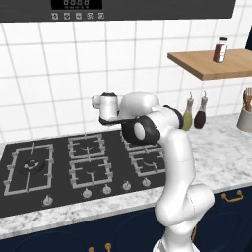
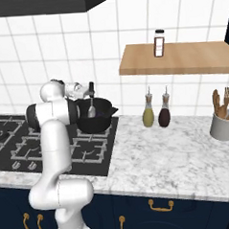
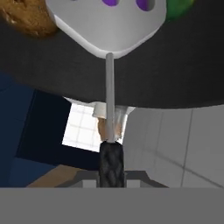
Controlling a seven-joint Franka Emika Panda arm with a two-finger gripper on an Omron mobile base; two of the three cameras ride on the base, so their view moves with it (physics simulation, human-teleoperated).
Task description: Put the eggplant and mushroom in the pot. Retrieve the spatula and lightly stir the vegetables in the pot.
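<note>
Gripped at its black handle, the spatula (image 3: 108, 78) ran straight away from the hand camera, its thin silver shaft leading to the flat slotted head. The gripper (image 3: 112, 177) was pressed shut on that handle, a fingertip showing on either side of it. The spatula's head lay inside the pot (image 3: 183, 74), over the dark interior wall. Purple showed through the slots of the head, which was the eggplant (image 3: 111, 2) beneath it, and the brown mushroom (image 3: 26, 19) sat just beside the head at one edge of the hand view. A bit of green showed at the opposite edge; what it was could not be told. From the right base view the spatula (image 2: 91, 102) stood nearly upright with its head down in the pot (image 2: 100, 118), which rested on the back right burner of the stove (image 2: 22, 146), while the gripper (image 2: 89, 91) held the handle from the left. Further right on the marble counter (image 2: 176, 151) stood two bottles (image 2: 156, 113) and a grey cup of wooden utensils (image 2: 223, 117). A jar (image 2: 159, 42) sat on the wooden shelf (image 2: 180, 58) above.
</note>
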